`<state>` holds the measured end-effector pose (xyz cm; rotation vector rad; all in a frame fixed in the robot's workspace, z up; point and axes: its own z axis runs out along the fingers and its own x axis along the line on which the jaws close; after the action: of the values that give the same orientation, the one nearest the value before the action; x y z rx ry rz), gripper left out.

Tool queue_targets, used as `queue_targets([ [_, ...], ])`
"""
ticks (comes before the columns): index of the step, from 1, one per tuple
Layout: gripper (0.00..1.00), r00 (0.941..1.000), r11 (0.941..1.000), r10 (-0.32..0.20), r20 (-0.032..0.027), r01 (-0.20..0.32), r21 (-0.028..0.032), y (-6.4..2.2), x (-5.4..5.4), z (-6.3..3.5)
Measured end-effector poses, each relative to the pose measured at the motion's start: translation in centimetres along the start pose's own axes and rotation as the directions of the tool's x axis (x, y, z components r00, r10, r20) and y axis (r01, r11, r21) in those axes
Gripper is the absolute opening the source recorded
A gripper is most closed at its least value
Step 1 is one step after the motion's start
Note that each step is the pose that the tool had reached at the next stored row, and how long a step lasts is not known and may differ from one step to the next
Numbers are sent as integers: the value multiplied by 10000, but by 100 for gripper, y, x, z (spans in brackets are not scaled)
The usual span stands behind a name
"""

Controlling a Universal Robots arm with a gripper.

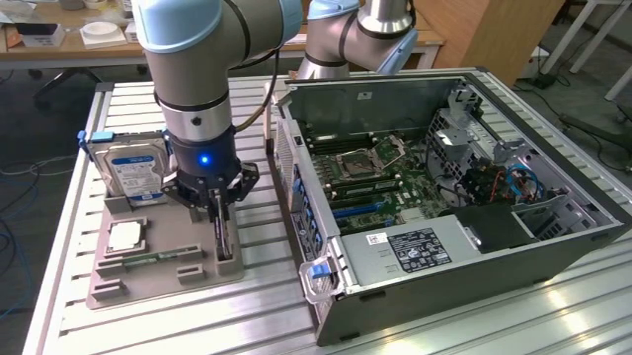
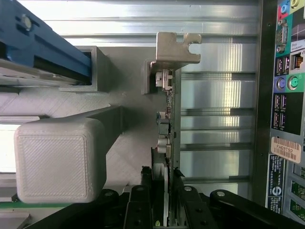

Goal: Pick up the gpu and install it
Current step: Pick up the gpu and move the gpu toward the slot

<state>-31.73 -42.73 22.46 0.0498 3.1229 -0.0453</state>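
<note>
Card [image 1: 224,237]: standing on edge in the tray [image 1: 148,285].
Pincer [image 1: 218,211]: straddling the card; clamped or not, cannot tell.
Risk: off-centre hold possibly tilting the card, jamming it in the tray.

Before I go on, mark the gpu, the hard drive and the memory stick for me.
gpu [image 2: 167,117]: wrist view, on the card's thin edge, partway along from its metal bracket.
hard drive [image 1: 136,171]: exterior view, on its blue-white label.
memory stick [image 1: 158,259]: exterior view, middle of the green strip.
</note>
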Motion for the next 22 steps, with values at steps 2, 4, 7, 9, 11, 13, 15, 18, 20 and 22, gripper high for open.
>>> queue_targets([
  [2, 26, 10000, 10000, 0, 0, 0, 0, 0, 0, 0],
  [4, 26, 10000, 10000, 1, 0, -1, -1, 0, 0, 0],
  [7, 26, 10000, 10000, 0, 0, 0, 0, 0, 0, 0],
  [9, 26, 10000, 10000, 0, 1, 0, -1, 0, 0, 0],
  [11, 26, 10000, 10000, 0, 0, 0, -1, 0, 0, 0],
  [13, 26, 10000, 10000, 0, 1, 0, -1, 0, 0, 0],
  [15, 26, 10000, 10000, 0, 1, 0, -1, 0, 0, 0],
  [18, 26, 10000, 10000, 1, 2, -1, -2, 0, 0, -21],
  [20, 26, 10000, 10000, 1, 1, -1, -1, -1, -1, -48],
  [22, 26, 10000, 10000, 1, 1, -1, -1, -2, -1, -84],
])
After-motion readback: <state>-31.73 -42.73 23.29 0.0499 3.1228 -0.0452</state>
